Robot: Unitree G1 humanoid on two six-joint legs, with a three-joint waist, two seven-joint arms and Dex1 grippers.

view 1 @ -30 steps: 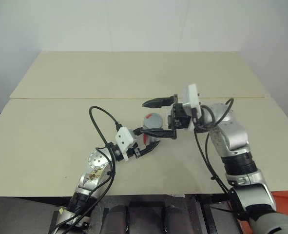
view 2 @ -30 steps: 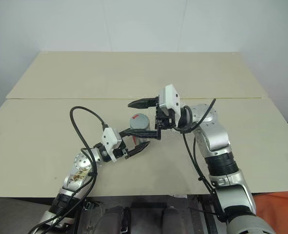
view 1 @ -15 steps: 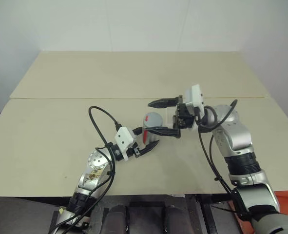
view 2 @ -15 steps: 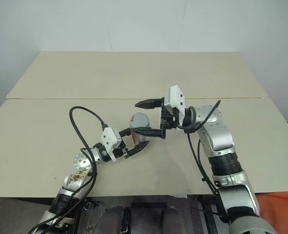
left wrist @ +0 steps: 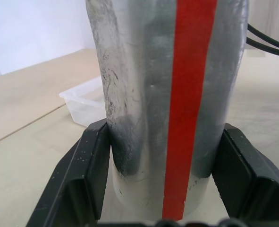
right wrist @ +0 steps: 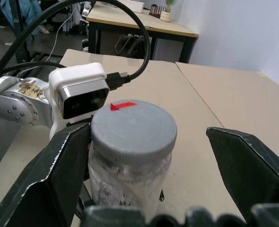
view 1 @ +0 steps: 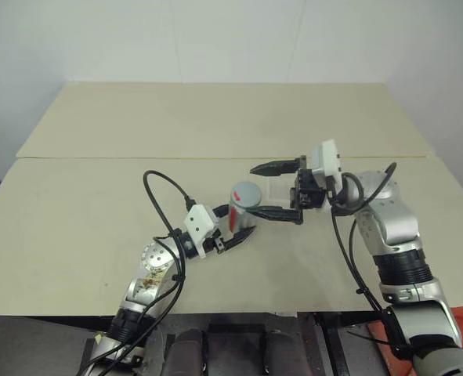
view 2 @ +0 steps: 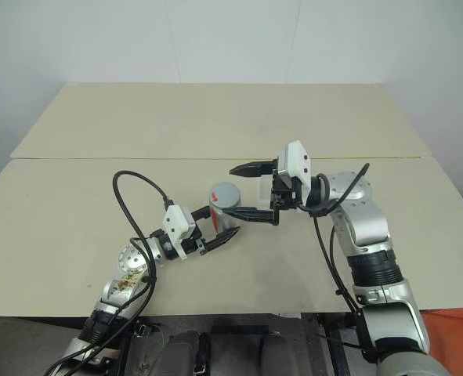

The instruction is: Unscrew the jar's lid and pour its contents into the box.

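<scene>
Left jaws: the left gripper [view 1: 233,232], two black fingers [left wrist: 89,165] under a white wrist block, is closed tight on the lower body of the jar, one finger pressed to each side.
Jar: one small white cylindrical jar [view 1: 240,213] with one vertical red stripe [left wrist: 189,109] down its side; it stands roughly upright in the left jaws, raised over the near middle of the bench. Its wall is smudged grey. No brand or writing can be read on it.
Lid: one round grey screw cap [right wrist: 133,130] sits on the jar's top, with one small red patch [right wrist: 122,106] near its edge. No lettering on it.
Right jaws: the right gripper [view 1: 280,189] is level with the lid and points toward the robot's left, spread wide. One black finger [right wrist: 59,172] lies just beside the lid and the other stands well off on the far side. Neither clearly touches the cap, and they hold nothing.
Box: one small shallow clear plastic tray [view 2: 265,186] with low walls rests on the bench just behind the right jaws, partly hidden by the fingers. Whether anything lies in it cannot be told.
Contents: cannot be made out through the jar's wall.
Bench: two pale beige tabletops butt together, the seam [view 1: 98,158] running across behind the arms.
Cables: one black cable [view 1: 162,200] loops up from the left wrist and one [view 1: 342,251] hangs along the right forearm.
</scene>
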